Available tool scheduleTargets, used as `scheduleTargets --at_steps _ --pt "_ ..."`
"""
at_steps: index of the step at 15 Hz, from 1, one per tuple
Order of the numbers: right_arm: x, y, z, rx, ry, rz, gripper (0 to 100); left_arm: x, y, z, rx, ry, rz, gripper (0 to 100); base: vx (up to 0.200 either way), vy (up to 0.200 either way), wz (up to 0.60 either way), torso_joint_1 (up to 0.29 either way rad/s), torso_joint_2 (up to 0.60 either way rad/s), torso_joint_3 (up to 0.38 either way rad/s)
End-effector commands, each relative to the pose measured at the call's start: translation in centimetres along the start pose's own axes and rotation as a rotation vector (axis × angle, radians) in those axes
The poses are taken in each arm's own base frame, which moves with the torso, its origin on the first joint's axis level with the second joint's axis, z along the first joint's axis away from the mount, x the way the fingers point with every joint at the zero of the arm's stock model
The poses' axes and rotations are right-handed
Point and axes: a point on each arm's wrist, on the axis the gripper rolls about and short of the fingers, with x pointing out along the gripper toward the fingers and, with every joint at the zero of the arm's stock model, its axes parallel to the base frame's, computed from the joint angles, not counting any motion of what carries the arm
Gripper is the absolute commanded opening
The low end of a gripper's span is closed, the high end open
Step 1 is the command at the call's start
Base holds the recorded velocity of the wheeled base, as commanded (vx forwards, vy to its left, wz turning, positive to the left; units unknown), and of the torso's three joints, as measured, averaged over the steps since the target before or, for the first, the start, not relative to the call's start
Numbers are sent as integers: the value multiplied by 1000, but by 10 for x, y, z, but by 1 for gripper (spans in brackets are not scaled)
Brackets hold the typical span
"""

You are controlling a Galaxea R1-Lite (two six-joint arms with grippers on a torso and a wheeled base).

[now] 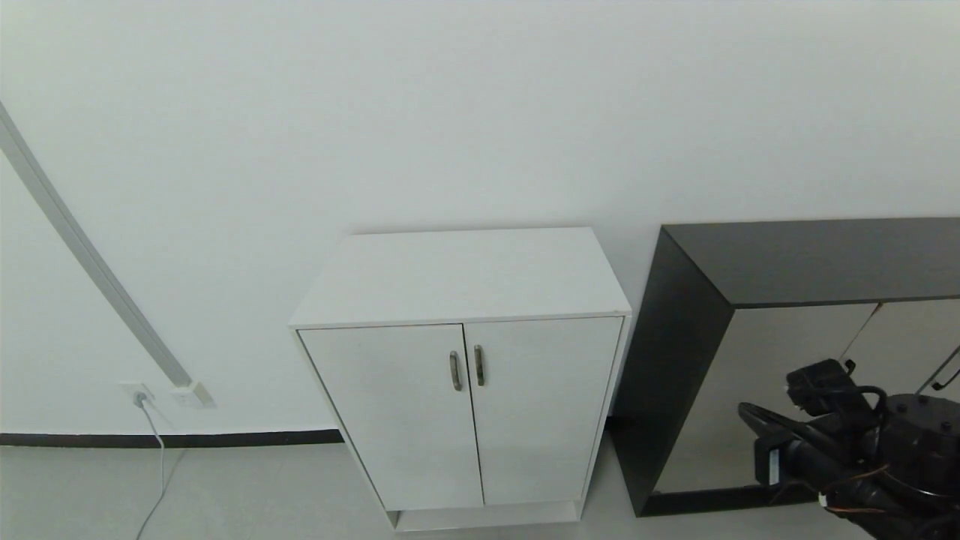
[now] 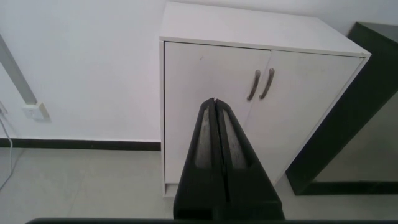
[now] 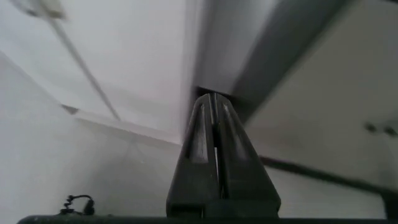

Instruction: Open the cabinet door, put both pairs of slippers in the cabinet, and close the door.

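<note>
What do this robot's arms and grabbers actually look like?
The left gripper and right gripper are black, each with two long fingers tapering to a narrow tip, with greyish recessed panels. The right arm is chunky black segments, with looping black cables and thin orange wires.

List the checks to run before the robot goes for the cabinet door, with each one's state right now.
1. Both doors of the cabinet closed and waiting to be opened: ok.
2. The handles free of anything in front: ok.
3. The left tool open for a handle: not ok, shut.
4. The right tool open: not ok, shut.
5. Where the slippers lie: cannot tell.
</note>
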Motion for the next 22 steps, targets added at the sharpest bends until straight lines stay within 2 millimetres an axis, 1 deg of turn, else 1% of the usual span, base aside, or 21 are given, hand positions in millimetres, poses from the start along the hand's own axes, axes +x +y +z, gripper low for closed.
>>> scheduleTargets --at_steps 1,2,4,5,7,9,10,11,12,13,14,15,16,18,22 --pt "-16 -32 3 36 -16 -145 0 0 0 0 0 0 0 0 0 0 0 0 0 0" --pt "-19 -46 3 44 -22 -215 0 0 0 0 0 1 0 0 0 0 0 0 0 0" --pt "-27 -64 6 55 -42 -304 0 0 0 0 -2 0 0 0 0 0 0 0 0 0" --pt "-36 -72 10 63 -56 -334 0 0 0 0 0 1 0 0 0 0 0 0 0 0" --pt "-53 -68 15 61 -46 -316 0 0 0 0 -2 0 0 0 0 0 0 0 0 0" --pt "-81 -52 21 46 -32 -249 0 0 0 0 -2 0 0 0 0 0 0 0 0 0" --pt "-91 -48 20 44 -17 -233 0 0 0 0 -2 1 0 0 0 0 0 0 0 0" --pt "-111 -43 17 30 0 -213 0 0 0 0 0 0 0 0 0 0 0 0 0 0" --pt "-123 -40 14 17 11 -204 0 0 0 0 0 0 0 0 0 0 0 0 0 0" --pt "-142 -35 6 -1 31 -182 0 0 0 0 0 1 0 0 0 0 0 0 0 0" --pt "-149 -34 4 -7 33 -171 0 0 0 0 0 0 0 0 0 0 0 0 0 0" --pt "-169 -28 -8 -25 38 -128 0 0 0 0 0 0 0 0 0 0 0 0 0 0" --pt "-178 -25 -14 -24 46 -103 0 0 0 0 0 0 0 0 0 0 0 0 0 0" --pt "-191 -21 -24 -19 71 -24 0 0 0 0 0 0 0 0 0 0 0 0 0 0" --pt "-191 -17 -35 -25 132 81 0 0 0 0 -2 0 0 0 0 0 0 0 0 0"
